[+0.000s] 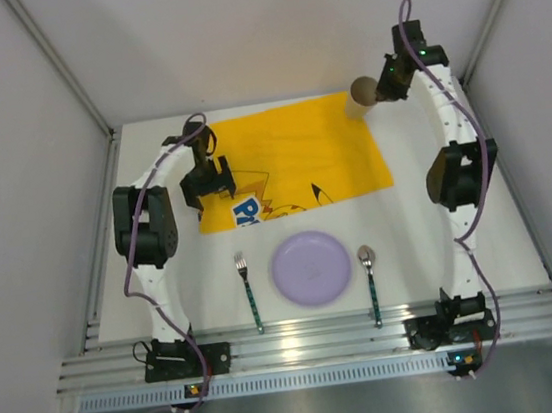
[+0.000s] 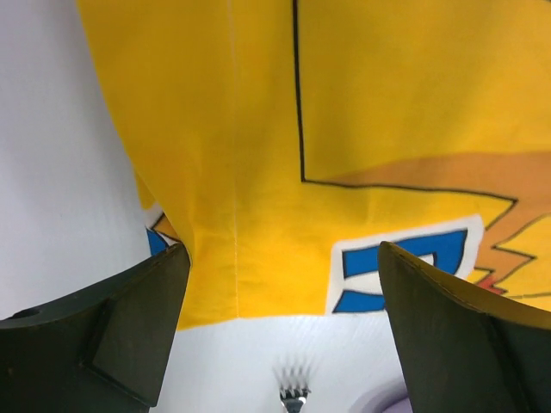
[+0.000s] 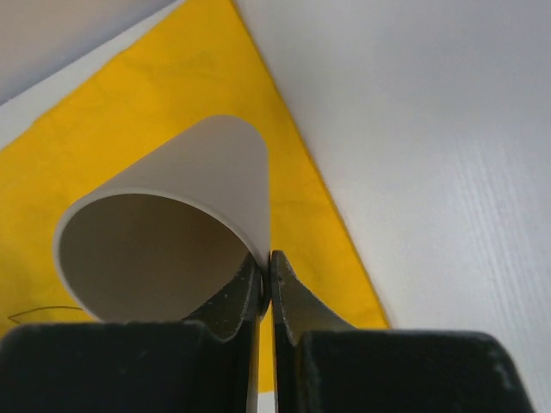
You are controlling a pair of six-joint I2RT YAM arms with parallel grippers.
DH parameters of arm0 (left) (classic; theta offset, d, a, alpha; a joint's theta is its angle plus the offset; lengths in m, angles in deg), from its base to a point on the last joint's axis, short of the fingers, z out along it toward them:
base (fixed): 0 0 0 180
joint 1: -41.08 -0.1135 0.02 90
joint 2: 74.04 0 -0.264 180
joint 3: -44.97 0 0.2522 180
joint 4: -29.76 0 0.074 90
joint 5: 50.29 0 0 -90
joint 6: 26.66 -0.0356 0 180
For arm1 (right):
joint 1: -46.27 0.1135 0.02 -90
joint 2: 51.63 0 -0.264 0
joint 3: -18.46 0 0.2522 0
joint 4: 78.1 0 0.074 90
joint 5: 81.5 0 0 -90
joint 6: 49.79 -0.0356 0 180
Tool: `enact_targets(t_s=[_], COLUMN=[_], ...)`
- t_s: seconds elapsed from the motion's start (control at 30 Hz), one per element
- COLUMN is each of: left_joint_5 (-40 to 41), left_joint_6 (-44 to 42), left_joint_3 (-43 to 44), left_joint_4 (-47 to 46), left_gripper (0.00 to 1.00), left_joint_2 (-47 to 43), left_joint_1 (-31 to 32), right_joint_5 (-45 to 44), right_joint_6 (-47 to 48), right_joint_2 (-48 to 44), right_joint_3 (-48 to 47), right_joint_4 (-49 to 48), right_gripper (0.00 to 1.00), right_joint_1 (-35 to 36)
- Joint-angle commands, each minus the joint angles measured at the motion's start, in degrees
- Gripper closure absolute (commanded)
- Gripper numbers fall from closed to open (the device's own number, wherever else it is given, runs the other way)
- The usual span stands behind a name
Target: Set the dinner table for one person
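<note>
So here's where you're at. The dinner table [image 1: 411,235] is the big white top filling the middle of the overhead view, with its ribbed rail [image 1: 323,342] running across the bottom of the frame. A yellow placemat [image 1: 300,153] with a cartoon print lies a bit crooked on it, upper centre. Below the mat, on bare white, there's a purple plate [image 1: 310,269] with a fork [image 1: 249,290] to its left and a spoon [image 1: 370,281] to its right. Neither one touches the plate.

Your right gripper [image 1: 381,91] is up at the mat's upper right corner. Its wrist cam shows the fingers pressed together on the rim of a beige cup [image 3: 172,224], one inside the wall and one outside. The cup's upright, mouth toward that camera. Can't tell whether its base touches the mat.

Your left gripper [image 1: 212,192] hangs over the mat's lower left corner, spread wide with nothing between the fingers [image 2: 129,335]. In its wrist view you get the mat's edge, the fork tines at bottom centre and a sliver of plate at bottom right.
</note>
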Motion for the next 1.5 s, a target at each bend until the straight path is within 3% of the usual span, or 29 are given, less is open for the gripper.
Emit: enact_targets(t_s=[0.0,0.27,0.3,0.33,0.43,0.53,0.63,0.9,1.07,1.3,1.47], left_joint_5=[-0.6,0.4,0.4,0.2,-0.7,-1.2,-1.3,-1.3,-1.2,-1.0,-1.3], left_joint_6=[0.6,-0.3,-0.3,-0.3,-0.3,-0.3,-0.3,-0.7,-1.0,-0.9,-1.0], left_joint_3=[-2.4,-6.5,-6.5,-6.4,-5.7,-4.3,-3.2,-2.3,-1.5,-2.6,-3.3], left_joint_4=[-0.5,-0.8,-0.8,-0.9,-0.9,-0.6,-0.4,0.0,0.5,0.1,-0.4], left_gripper=[0.05,0.05,0.05,0.05,0.05,0.05,0.06,0.06,0.06,0.06,0.06], left_joint_2=[-6.0,-9.1,-9.1,-9.0,-8.0,-6.7,-5.7,-4.2,-3.7,-3.7,-3.4], left_joint_1=[0.6,0.7,0.7,0.7,0.7,0.8,1.0,1.4,1.8,1.9,2.0], right_joint_5=[1.5,-4.2,-4.7,-4.9,-4.9,-3.7,-2.3,6.5,7.2,9.3,8.6], right_joint_6=[-2.3,-2.2,-2.1,-1.7,-1.4,-1.4,-1.3,-2.3,-2.3,-8.1,-4.8], right_joint_2=[5.1,9.7,9.6,9.6,9.0,8.3,7.3,-1.2,-8.9,-28.6,-29.1], right_joint_3=[-3.4,-6.6,-6.5,-6.5,-6.4,-6.5,-6.3,3.5,10.7,50.1,56.9], right_joint_4=[-0.1,1.4,1.3,1.3,0.4,-1.5,-3.1,-15.4,-20.2,-33.9,-30.7], right_gripper=[1.00,0.97,0.90,0.73,0.39,0.23,0.14,0.05,0.03,0.01,0.04], right_joint_1=[4.0,6.3,6.3,6.4,6.5,6.7,7.1,6.3,4.0,-6.1,-8.0])
